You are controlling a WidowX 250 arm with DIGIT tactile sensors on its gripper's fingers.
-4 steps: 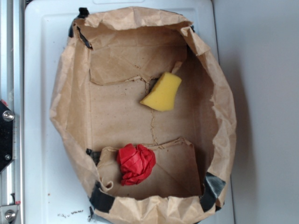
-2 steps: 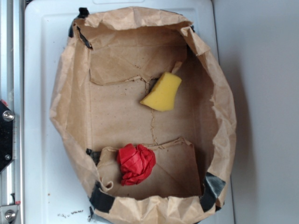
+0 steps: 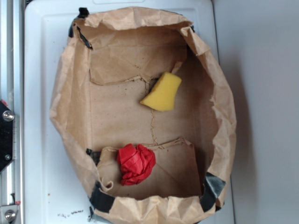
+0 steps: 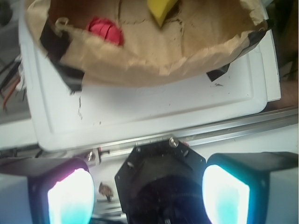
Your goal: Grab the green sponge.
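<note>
The green sponge (image 3: 162, 93), a pale-yellow foam block with a flared end, lies on the floor of an opened brown paper bag (image 3: 70, 102), toward its upper right. Only the sponge's tip (image 4: 161, 10) shows at the top of the wrist view. My gripper (image 4: 147, 193) does not appear in the exterior view. In the wrist view it hangs over the robot's black base, outside the bag and well short of the sponge. Its two glowing pads (image 4: 70, 196) stand wide apart with nothing between them.
A red wrinkly ball of cloth (image 3: 135, 163) sits low in the bag, also seen as a red ball (image 4: 106, 30). The bag rests on a white tray (image 3: 39, 140). A metal rail (image 4: 196, 135) and the black robot base (image 4: 161, 172) lie between gripper and tray.
</note>
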